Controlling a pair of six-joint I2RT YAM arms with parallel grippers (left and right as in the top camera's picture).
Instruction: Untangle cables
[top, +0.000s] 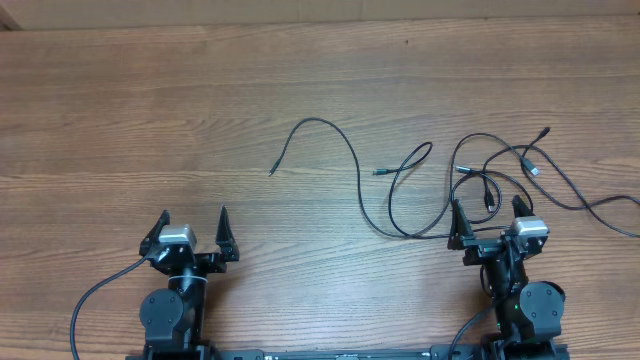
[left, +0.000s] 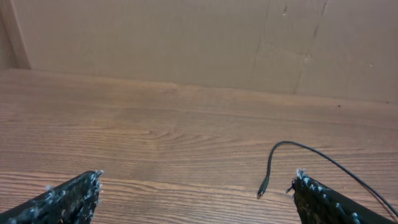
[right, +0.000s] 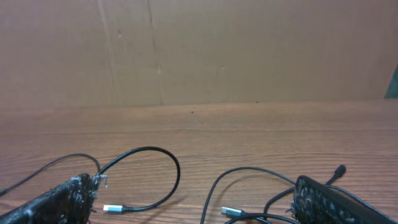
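**Overhead and wrist views.** My left hand (top: 193, 214) and my right hand (top: 488, 212) sit well above the wooden surface (top: 150, 110). Each has its fingers spread fully wide, with nothing held between them.

The cables (top: 357, 168) are thin, glossy black cords lying flat on the surface in loose curves. One long cord has one end lying apart from the others. Its small dark plug end (left: 263, 185) is ahead of my left hand, toward that hand's right finger (left: 329, 202) but clear of it. From there the cord arches away and sweeps across toward my right hand.

The other cords cross one another in an open tangle (top: 500, 165) just ahead of my right hand and out to its right side, with several loops overlapping. One strand appears close by that hand's left fingertip (top: 457, 208) from overhead; I cannot tell whether it touches.

In the right wrist view, a silver-tipped plug (right: 114, 207) lies just beside my left finger, and a second silver plug (right: 231, 212) lies between the fingers, nearer the right one. Any marking on the plugs is too small to read. A plain brown cardboard wall (right: 249, 50) stands beyond the surface.
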